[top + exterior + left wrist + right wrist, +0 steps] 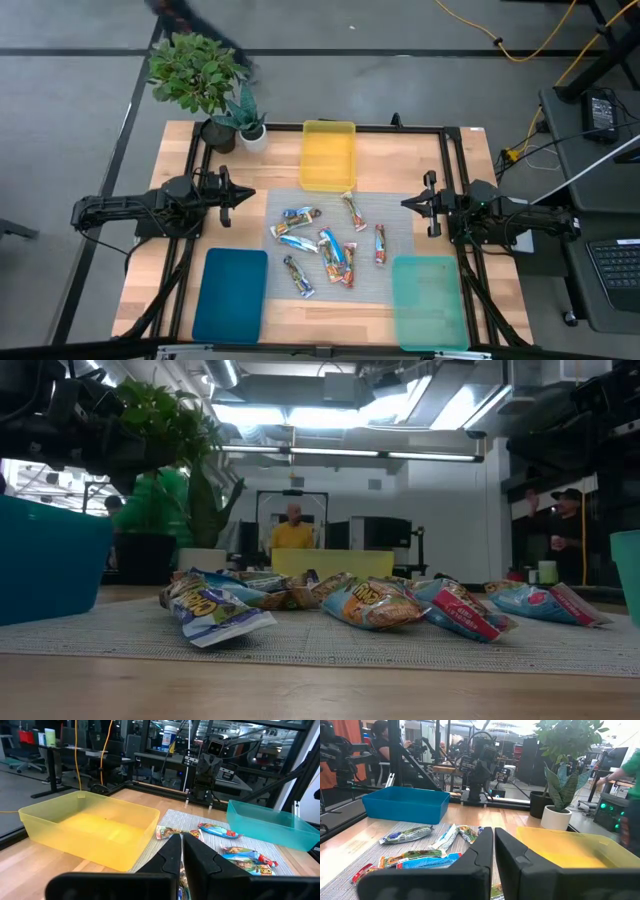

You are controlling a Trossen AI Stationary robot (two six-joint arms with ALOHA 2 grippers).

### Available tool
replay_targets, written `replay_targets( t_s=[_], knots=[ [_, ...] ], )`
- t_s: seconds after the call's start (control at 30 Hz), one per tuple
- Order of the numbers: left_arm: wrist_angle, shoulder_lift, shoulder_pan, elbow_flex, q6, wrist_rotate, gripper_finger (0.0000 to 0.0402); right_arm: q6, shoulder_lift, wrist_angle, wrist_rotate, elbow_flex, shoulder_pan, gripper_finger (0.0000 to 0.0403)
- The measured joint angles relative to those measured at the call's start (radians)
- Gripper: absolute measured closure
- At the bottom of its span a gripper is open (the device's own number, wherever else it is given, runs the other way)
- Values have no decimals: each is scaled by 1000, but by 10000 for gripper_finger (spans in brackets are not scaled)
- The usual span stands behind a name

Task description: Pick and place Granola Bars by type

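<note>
Several granola bars in shiny blue, red and brownish wrappers lie scattered on a grey mat in the table's middle; they also show in the low view as a row of granola bars. My left gripper hovers shut at the mat's left edge, pointing level. My right gripper hovers shut at the mat's right edge, also level. Neither touches anything. In the wrist views each pair of fingers, left gripper and right gripper, stands closed above the bars.
A yellow tray sits at the far middle, a dark blue tray at the near left, a teal tray at the near right. Two potted plants stand at the far left corner. People show in the room behind.
</note>
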Motion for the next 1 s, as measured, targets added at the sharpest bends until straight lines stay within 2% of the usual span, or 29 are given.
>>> replay_targets(
  t_s=[0.33,0.6,0.7,0.8,0.9,1.0],
  knots=[
    [8,0,0,0,0,-2,389,0,0,0,0,0,0,381],
    [115,0,0,1,-6,-5,393,0,0,0,0,0,0,381],
    [148,-1,0,1,-63,-4,391,0,0,0,0,0,0,381],
    [189,4,1,3,-37,-25,388,0,0,0,0,0,0,381],
    [194,5,-1,49,-34,31,384,0,0,0,0,0,0,381],
    [128,24,-2,151,-59,87,378,0,0,0,0,0,0,381]
  ],
)
